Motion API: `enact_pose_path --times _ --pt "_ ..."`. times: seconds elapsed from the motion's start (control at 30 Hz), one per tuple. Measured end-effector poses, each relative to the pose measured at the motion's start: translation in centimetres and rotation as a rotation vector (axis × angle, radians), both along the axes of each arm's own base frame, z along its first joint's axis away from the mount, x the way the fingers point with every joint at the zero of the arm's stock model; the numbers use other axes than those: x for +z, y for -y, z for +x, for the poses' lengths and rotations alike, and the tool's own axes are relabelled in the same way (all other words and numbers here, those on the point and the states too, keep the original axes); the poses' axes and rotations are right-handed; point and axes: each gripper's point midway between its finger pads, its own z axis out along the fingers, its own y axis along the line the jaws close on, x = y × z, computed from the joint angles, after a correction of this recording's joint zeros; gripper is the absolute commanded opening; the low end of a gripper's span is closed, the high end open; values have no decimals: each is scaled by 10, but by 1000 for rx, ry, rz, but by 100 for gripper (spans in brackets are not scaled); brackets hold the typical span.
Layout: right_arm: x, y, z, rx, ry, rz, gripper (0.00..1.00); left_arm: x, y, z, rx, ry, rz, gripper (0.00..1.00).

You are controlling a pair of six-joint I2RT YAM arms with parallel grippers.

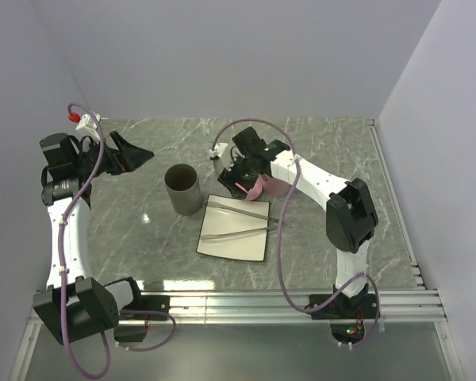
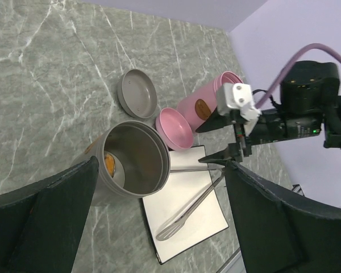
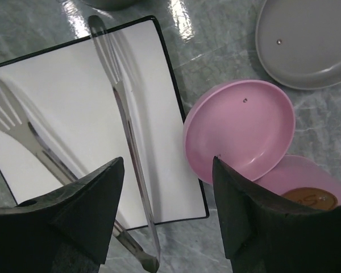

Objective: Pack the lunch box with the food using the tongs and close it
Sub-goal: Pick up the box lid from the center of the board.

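The lunch box (image 2: 131, 156) is a grey open cylinder standing left of the white plate (image 2: 184, 230); an orange piece of food (image 2: 109, 163) shows at its bottom. Silver tongs (image 3: 125, 125) lie on the plate (image 3: 57, 85), arms spread, their joined end over the plate's right edge. My right gripper (image 3: 167, 162) hangs open above the plate's far edge, not yet at that joined end, touching nothing that I can see. My left gripper (image 2: 162, 165) is open and empty, held high over the table's left side (image 1: 135, 155).
A round grey lid (image 3: 307, 40) lies on the marble behind the plate. A pink bowl-shaped lid (image 3: 238, 131) rests against the plate's far right corner, and a pink container (image 3: 312, 193) lies on its side beside it. Walls close in the table.
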Motion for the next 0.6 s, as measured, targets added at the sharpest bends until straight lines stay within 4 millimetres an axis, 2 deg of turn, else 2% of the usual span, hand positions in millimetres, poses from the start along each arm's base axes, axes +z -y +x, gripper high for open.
enact_pose_path --times 0.6 --pt "-50 -1 17 -121 -63 -76 55 11 0 -1 8 54 20 99"
